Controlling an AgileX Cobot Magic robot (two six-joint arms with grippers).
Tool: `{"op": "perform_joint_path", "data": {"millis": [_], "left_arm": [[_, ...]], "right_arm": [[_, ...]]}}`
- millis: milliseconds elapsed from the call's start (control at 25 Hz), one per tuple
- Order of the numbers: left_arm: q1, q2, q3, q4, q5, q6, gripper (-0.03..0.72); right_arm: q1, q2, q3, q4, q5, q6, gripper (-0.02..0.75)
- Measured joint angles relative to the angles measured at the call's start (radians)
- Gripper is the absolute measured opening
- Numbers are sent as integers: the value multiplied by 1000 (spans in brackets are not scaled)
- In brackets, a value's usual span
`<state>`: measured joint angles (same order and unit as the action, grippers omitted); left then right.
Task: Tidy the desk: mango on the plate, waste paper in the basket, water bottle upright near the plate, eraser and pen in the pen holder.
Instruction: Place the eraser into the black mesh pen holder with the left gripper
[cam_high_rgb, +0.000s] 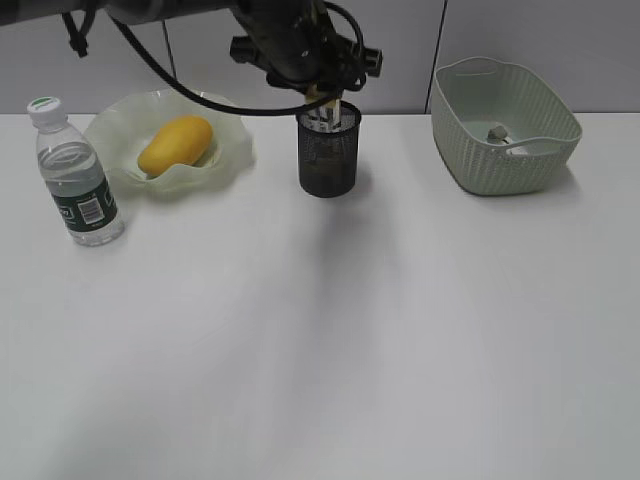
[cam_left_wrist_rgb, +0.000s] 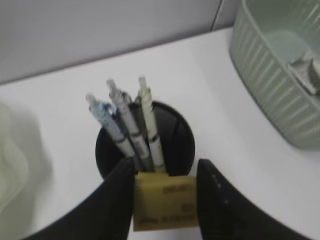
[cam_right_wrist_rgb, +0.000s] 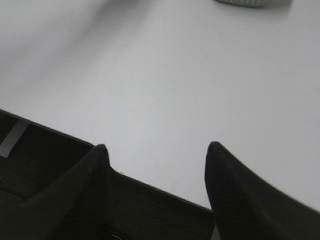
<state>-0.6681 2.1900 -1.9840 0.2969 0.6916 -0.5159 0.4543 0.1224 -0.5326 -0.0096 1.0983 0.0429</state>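
Water bottle (cam_high_rgb: 76, 172) upright back-left on desk (cam_high_rgb: 320, 340), dark green label with barcode, text unreadable. Mango (cam_high_rgb: 176, 146) in plate (cam_high_rgb: 225, 150), long axis slanting up-right. Left gripper (cam_left_wrist_rgb: 165, 202) over pen holder (cam_high_rgb: 329, 152), clamped on yellow eraser (cam_left_wrist_rgb: 164, 207), print blurred. Pens (cam_left_wrist_rgb: 131, 125) leaning up-left. Waste paper (cam_high_rgb: 498, 132) in basket (cam_high_rgb: 505, 125). Right gripper (cam_right_wrist_rgb: 156, 165) apart, holding nothing, at desk edge.

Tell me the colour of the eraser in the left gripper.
Yellowish tan eraser, seen best in the left wrist view.
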Motion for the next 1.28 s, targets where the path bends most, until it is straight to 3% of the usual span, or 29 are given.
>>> {"op": "perform_joint_path", "data": {"millis": [440,800,1080,1280], "left_arm": [[63,81,-12,23,-175,-1,292],[66,107,-12,-27,-250,-1,300],[66,107,-12,-29,-252,-1,468],[60,100,-12,-31,-230,-1,498]], "right_arm": [[0,0,0,-1,0,0,477],[0,0,0,-1,0,1,477],[0,0,0,-1,0,0,477],[0,0,0,-1,0,0,477]]}}
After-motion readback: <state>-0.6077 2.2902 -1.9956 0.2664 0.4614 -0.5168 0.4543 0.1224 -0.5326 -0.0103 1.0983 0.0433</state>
